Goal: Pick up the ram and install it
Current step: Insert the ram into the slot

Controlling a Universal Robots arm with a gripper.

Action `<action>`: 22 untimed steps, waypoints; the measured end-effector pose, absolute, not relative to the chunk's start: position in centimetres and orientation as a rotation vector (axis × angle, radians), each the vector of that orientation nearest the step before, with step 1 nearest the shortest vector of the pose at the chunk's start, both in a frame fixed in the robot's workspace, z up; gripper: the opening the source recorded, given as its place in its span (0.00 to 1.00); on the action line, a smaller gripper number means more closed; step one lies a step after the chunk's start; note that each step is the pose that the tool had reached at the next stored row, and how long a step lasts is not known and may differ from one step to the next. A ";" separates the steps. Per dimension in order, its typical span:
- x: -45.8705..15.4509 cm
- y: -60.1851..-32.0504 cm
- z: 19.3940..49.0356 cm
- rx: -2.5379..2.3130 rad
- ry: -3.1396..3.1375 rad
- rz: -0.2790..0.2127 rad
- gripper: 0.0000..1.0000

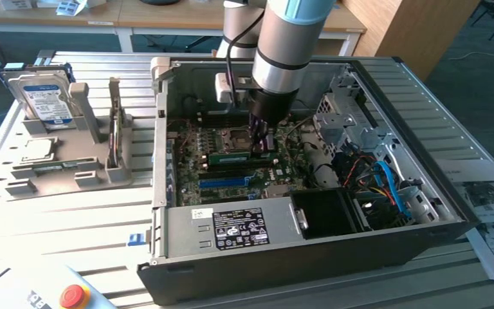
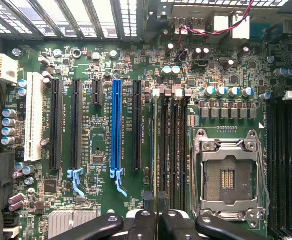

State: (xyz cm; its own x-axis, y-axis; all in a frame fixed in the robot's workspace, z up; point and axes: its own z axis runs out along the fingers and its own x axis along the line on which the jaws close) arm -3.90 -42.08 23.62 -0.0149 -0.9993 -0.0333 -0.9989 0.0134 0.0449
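Exterior view shows the Universal Robots arm [image 1: 285, 32] reaching down into an open desktop computer case [image 1: 316, 264] that lies on its side on a slatted metal table [image 1: 49, 225]. The gripper [image 1: 262, 149] is low over the motherboard [image 1: 229, 187], just beside the empty processor socket [image 1: 234, 136]. Its fingers are drawn narrow, pinching the top edge of the ram [image 1: 228, 156]. The green stick stands on edge along the memory slots and runs from the fingers toward the exterior view's left. Whether it is fully seated in a slot, I cannot tell.

Below it on the board sits a blue expansion slot [image 1: 226, 182], and nearer the camera the power supply [image 1: 229, 228] with its black label.

Well apart from the case, at the exterior view's left, a grey holder [image 1: 58, 170] carries a hard drive [image 1: 45, 96] standing upright and a small square processor chip [image 1: 36, 149] lying flat. A red emergency button [image 1: 74, 296] is at the near corner, and printed papers [image 1: 491, 206] lie at the exterior view's right.

Wrist view looks straight down on the board: the black fingertips [image 2: 148, 200] are almost together, in line with the memory slots [image 2: 173, 145], between the long blue slot [image 2: 117, 125] and the open socket [image 2: 228, 172].
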 end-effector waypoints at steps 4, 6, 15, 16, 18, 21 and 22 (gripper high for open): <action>-3.8 -42.1 23.6 2.204 -2.226 -0.087 0.12; -3.8 -42.1 23.6 2.204 -2.226 -0.087 0.12; -3.8 -42.1 23.4 2.200 -2.223 -0.094 0.12; -3.7 -42.1 23.4 2.199 -2.222 -0.096 0.12; -3.7 -42.1 23.4 2.199 -2.222 -0.097 0.12; -3.7 -42.1 23.4 2.199 -2.222 -0.097 0.12; -3.7 -42.1 23.3 2.199 -2.222 -0.097 0.12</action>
State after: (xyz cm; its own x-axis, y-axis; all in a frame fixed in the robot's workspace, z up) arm -3.73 -42.07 23.33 -0.0111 -0.9994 -0.0341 -0.9985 0.0093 0.0538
